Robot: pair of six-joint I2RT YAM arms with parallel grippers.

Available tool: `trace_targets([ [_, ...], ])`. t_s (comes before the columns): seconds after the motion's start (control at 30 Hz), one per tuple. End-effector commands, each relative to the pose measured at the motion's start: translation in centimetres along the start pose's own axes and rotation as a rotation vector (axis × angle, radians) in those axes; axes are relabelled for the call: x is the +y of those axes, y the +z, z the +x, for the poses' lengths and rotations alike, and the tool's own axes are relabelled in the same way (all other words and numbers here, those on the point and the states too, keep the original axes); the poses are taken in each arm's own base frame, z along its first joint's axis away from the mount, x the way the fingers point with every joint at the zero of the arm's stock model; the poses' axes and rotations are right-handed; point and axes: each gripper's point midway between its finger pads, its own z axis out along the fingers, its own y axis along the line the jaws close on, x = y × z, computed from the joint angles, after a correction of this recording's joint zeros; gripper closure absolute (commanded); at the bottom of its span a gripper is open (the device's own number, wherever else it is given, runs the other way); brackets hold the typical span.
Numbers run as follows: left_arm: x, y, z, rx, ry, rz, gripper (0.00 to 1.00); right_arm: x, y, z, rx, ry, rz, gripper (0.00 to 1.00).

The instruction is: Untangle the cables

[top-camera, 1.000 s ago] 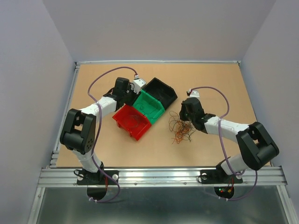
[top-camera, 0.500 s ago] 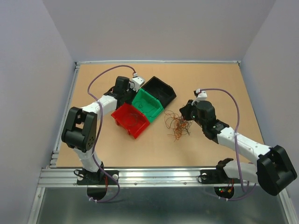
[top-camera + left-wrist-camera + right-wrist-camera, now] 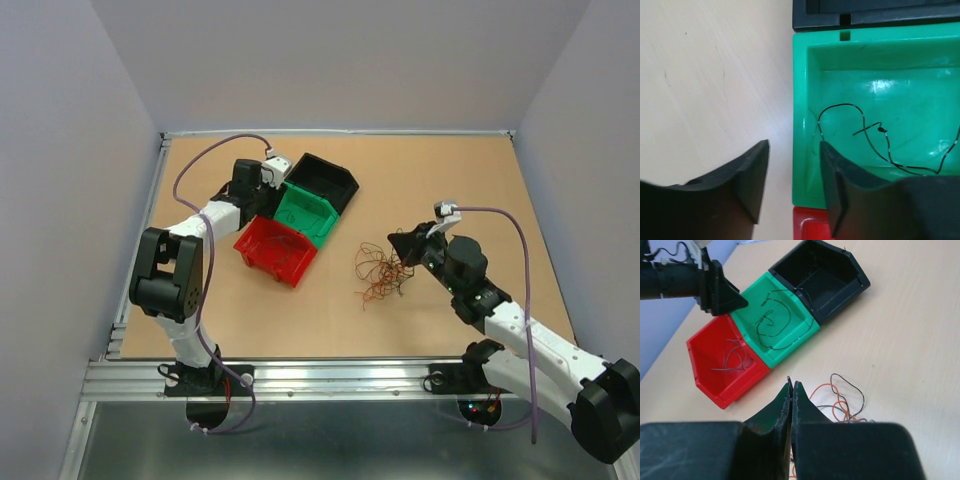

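Note:
The cables (image 3: 380,275) lie as a loose reddish-brown and dark clump on the table, right of the bins; part of the clump shows in the right wrist view (image 3: 842,402). My right gripper (image 3: 405,243) hangs just right of and above the clump. Its jaws (image 3: 791,384) are shut, with a short end of thin dark wire poking out between the tips. My left gripper (image 3: 262,178) is open; in its wrist view (image 3: 794,146) the jaws straddle the left wall of the green bin (image 3: 800,100). A black wire (image 3: 875,135) lies in that bin.
Three bins stand in a diagonal row: black (image 3: 320,180), green (image 3: 305,228) and red (image 3: 275,250). The red bin (image 3: 730,357) holds thin grey wires. The table's raised edge runs along the left and far sides.
My right arm has pulled back toward the near right, its gripper rising off the clump. The left gripper and the three bins have shifted left and farther away.

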Motion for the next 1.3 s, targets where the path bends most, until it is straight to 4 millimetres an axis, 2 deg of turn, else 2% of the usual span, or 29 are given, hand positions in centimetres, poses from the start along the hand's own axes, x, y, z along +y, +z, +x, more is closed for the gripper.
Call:
trace_targets([
  [0.0, 0.7, -2.4, -4.1, -0.134, 0.017, -0.013, 0.38, 2.5, -1.0, -2.6, -0.137, -0.025, -0.142, 0.99],
  [0.03, 0.8, -2.8, -4.4, -0.144, 0.020, -0.020, 0.38, 3.0, -1.3, -2.9, -0.159, -0.025, -0.165, 0.99],
  [0.07, 1.1, -3.7, -5.1, -0.167, 0.022, -0.031, 0.37, 3.1, -1.6, -2.4, -0.159, -0.025, -0.186, 1.00],
  [0.1, 1.1, -4.1, -5.3, -0.175, 0.028, -0.034, 0.35, 3.6, -1.9, -3.1, -0.196, -0.021, -0.214, 1.00],
  [0.13, 1.4, -5.1, -6.1, -0.202, 0.029, -0.052, 0.31, 4.2, -2.2, -3.1, -0.198, -0.025, -0.247, 0.99],
  [0.17, 1.6, -5.7, -6.3, -0.214, 0.029, -0.061, 0.31, 4.4, -2.2, -3.0, -0.193, -0.026, -0.263, 1.00],
  [0.23, 1.7, -6.9, -6.8, -0.242, 0.034, -0.078, 0.17, 5.0, -2.3, -2.9, -0.184, -0.045, -0.297, 1.00],
  [0.3, 1.9, -9.2, -8.2, -0.305, 0.034, -0.092, 0.13, 5.7, -2.2, -2.7, -0.175, -0.053, -0.336, 0.99],
  [0.33, 1.8, -11.2, -9.5, -0.361, 0.041, -0.096, 0.13, 6.0, -2.3, -2.7, -0.176, -0.055, -0.354, 0.99],
  [0.4, 0.5, -12.7, -9.9, -0.406, 0.057, -0.071, 0.13, 6.6, -2.4, -2.7, -0.181, -0.055, -0.397, 1.00],
  [0.43, -0.8, -13.5, -10.5, -0.439, 0.083, -0.032, 0.13, 6.9, -2.4, -2.7, -0.184, -0.050, -0.412, 1.00],
  [0.47, -3.0, -15.3, -11.6, -0.502, 0.120, 0.021, 0.10, 7.1, -2.4, -2.7, -0.183, -0.046, -0.424, 1.00],
  [0.5, -5.7, -15.7, -11.3, -0.532, 0.159, 0.118, 0.08, 7.4, -2.5, -3.1, -0.201, -0.031, -0.438, 0.99],
  [0.53, -7.4, -16.4, -11.3, -0.561, 0.189, 0.173, 0.06, 7.5, -2.6, -3.3, -0.207, -0.024, -0.443, 0.99],
  [0.57, -10.2, -17.7, -11.6, -0.607, 0.234, 0.254, 0.02, 7.6, -2.6, -3.4, -0.213, -0.015, -0.448, 0.99],
  [0.7, -17.3, -19.6, -10.7, -0.688, 0.324, 0.506, 0.02, 8.2, -3.1, -4.0, -0.243, 0.015, -0.479, 0.99],
  [0.8, -19.8, -20.4, -10.9, -0.731, 0.341, 0.578, 0.02, 8.4, -3.4, -4.1, -0.252, 0.022, -0.496, 0.99],
  [0.83, -21.4, -20.8, -10.7, -0.738, 0.360, 0.627, 0.02, 8.4, -3.6, -4.2, -0.256, 0.032, -0.498, 0.99],
  [0.93, -24.6, -21.3, -10.2, -0.752, 0.415, 0.706, 0.02, 8.5, -4.0, -4.4, -0.270, 0.037, -0.505, 0.99],
  [1.03, -27.0, -20.7, -8.9, -0.729, 0.477, 0.758, 0.02, 8.6, -4.3, -4.5, -0.281, 0.041, -0.509, 0.99],
  [1.07, -28.5, -20.6, -8.1, -0.714, 0.499, 0.791, 0.02, 8.6, -4.4, -4.5, -0.283, 0.042, -0.510, 0.99],
  [1.17, -30.8, -20.2, -7.5, -0.693, 0.527, 0.816, 0.02, 8.8, -4.6, -4.6, -0.287, 0.044, -0.524, 0.99],
  [1.2, -31.2, -20.2, -8.3, -0.706, 0.527, 0.809, 0.03, 9.0, -4.6, -4.6, -0.284, 0.047, -0.533, 0.99],
  [1.27, -32.3, -18.8, -7.9, -0.663, 0.527, 0.825, 0.09, 9.0, -4.7, -4.6, -0.287, 0.048, -0.536, 0.99],
])
